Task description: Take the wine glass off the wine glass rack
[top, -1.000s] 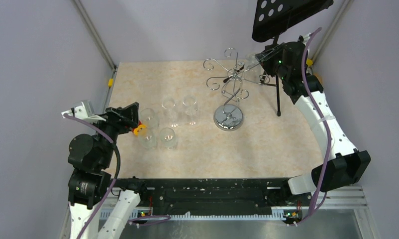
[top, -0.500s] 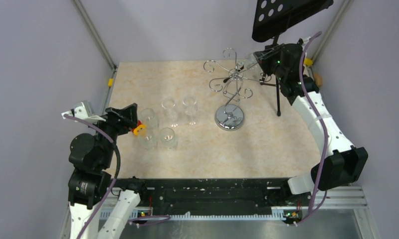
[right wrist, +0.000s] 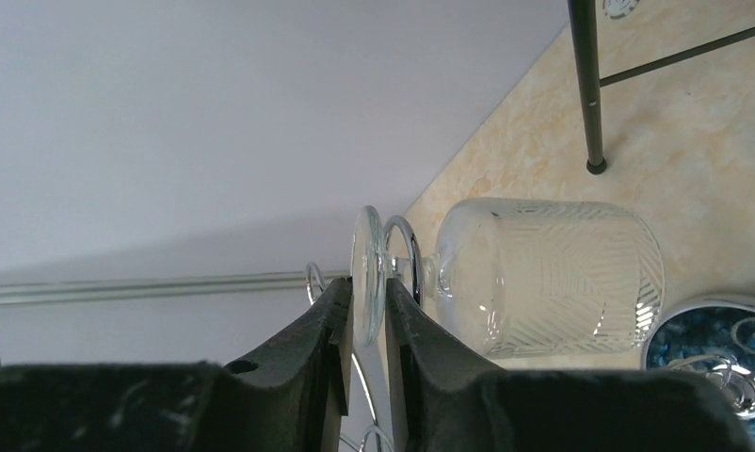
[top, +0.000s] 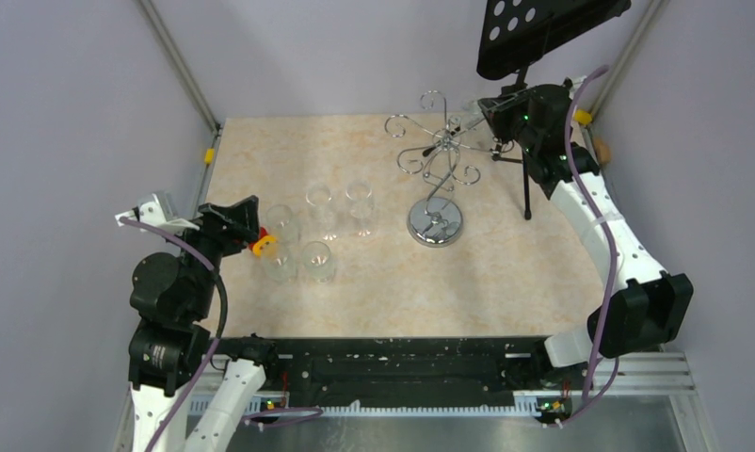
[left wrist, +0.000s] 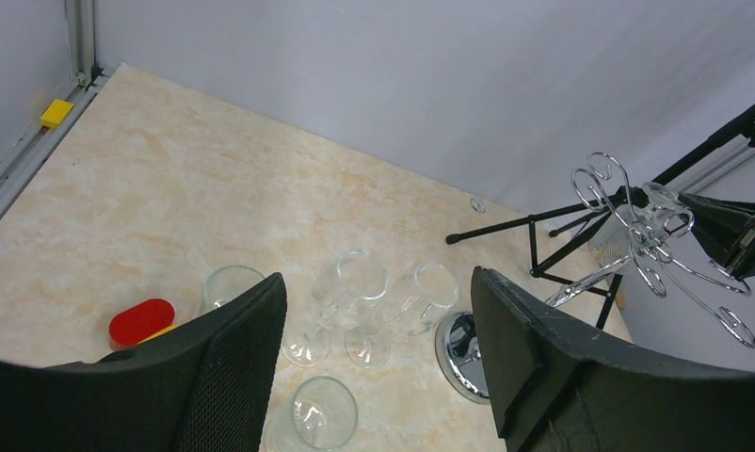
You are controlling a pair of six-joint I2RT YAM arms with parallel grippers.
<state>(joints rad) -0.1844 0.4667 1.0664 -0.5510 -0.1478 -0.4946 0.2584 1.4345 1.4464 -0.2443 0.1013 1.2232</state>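
The silver wire wine glass rack (top: pixel 438 158) stands on its round chrome base (top: pixel 435 224) near the middle of the table. It also shows in the left wrist view (left wrist: pixel 651 250). A ribbed wine glass (right wrist: pixel 543 278) hangs on the rack's right arm, its stem in a wire loop (right wrist: pixel 404 235). My right gripper (right wrist: pixel 366 287) is at that arm (top: pixel 491 111), shut on the glass's round foot (right wrist: pixel 366 254). My left gripper (left wrist: pixel 378 282) is open and empty, high at the left (top: pixel 251 226), facing glasses on the table.
Several empty glasses (top: pixel 320 205) stand on the table left of the rack. A red and yellow piece (top: pixel 264 245) lies beside the left gripper. A black tripod music stand (top: pixel 543 33) rises behind the right gripper, one leg (top: pixel 526 188) just right of the rack.
The right arm has shifted slightly while gripping the glass foot. The rack's top and base have moved a little to the right. The left arm has barely moved.
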